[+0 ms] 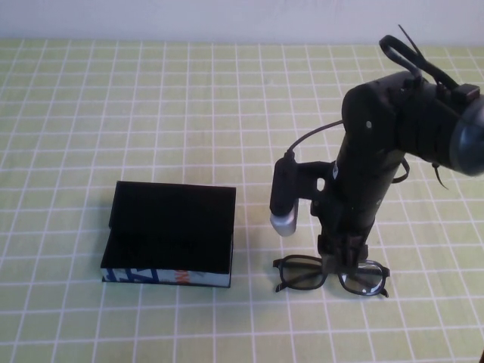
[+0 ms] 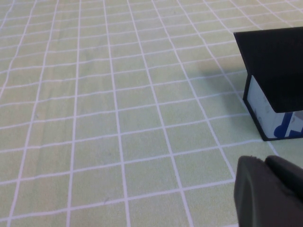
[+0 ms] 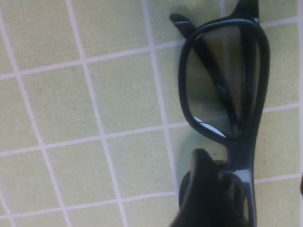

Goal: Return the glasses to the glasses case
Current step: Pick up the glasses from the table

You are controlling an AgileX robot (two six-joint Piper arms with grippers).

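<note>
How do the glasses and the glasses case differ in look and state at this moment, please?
The glasses are a thin open frame with see-through lenses; the glasses case is an open rectangular box. The right gripper is just above the glasses at their bridge, while the case lies untouched, the left gripper merely near it. The case's front edge carries blue and white print; the glasses are plain. Both are black and lie on the checked tablecloth.

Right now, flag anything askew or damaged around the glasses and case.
Nothing stands out. The black thick-framed glasses lie folded, intact; right gripper just above their bridge. Matte-black rectangular glasses case sits square. Left gripper hovers nearby.
</note>
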